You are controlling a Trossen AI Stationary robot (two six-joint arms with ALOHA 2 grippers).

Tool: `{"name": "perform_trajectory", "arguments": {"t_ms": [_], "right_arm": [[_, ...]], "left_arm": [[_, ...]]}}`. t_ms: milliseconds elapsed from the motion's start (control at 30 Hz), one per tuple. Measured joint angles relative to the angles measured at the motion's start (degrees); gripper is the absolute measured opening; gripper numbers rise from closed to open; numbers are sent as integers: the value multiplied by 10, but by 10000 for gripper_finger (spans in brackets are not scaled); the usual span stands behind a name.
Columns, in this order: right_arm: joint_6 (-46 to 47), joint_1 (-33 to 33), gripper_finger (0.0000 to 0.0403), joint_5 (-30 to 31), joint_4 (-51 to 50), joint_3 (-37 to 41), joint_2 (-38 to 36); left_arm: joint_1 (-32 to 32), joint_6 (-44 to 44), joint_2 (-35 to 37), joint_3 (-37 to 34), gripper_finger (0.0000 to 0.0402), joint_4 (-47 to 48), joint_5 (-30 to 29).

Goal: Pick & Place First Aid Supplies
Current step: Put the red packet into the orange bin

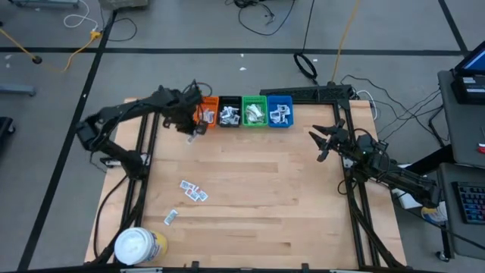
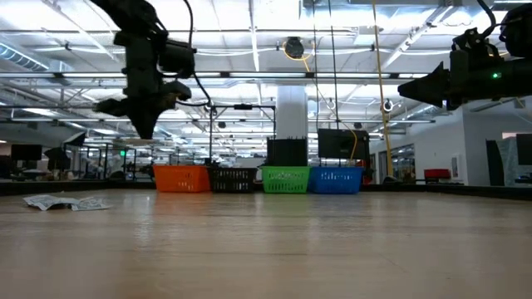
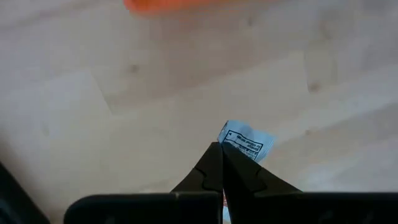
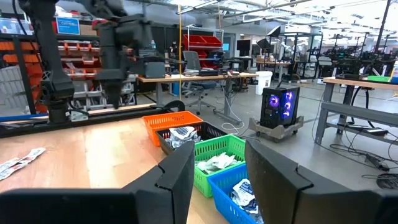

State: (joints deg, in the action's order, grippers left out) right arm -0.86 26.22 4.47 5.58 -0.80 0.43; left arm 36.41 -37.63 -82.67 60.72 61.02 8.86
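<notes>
Left wrist view shows the left gripper with its jaws pressed together on a small white sachet with dark print, which sticks out past the fingertips above the bare wooden surface. From the high view, that gripper hangs just in front of the orange bin, the sachet a pale speck at its tip. The orange bin begins a row along the far edge, followed by the black bin, the green bin and the blue bin; all four hold packets.

More loose packets lie in a small cluster on the surface toward the near left, with one strip wrapper apart from them, closer to the white-lidded yellow tub at the near left corner.

The right gripper is raised over the right side of the surface, well apart from the bins. Its jaws stand partly open and hold nothing, as the right wrist view shows.
</notes>
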Motion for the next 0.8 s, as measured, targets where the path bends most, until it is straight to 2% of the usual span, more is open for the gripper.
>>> {"name": "perform_trajectory", "arguments": {"t_ms": [333, 667, 800], "right_arm": [[0, 0, 139, 0, 0, 0, 0], [0, 0, 139, 0, 0, 0, 0], [0, 0, 139, 0, 0, 0, 0]], "left_arm": [[83, 53, -126, 143, 0, 26, 1], [129, 84, -247, 270, 0, 50, 6], [143, 93, -283, 300, 0, 52, 5]]}}
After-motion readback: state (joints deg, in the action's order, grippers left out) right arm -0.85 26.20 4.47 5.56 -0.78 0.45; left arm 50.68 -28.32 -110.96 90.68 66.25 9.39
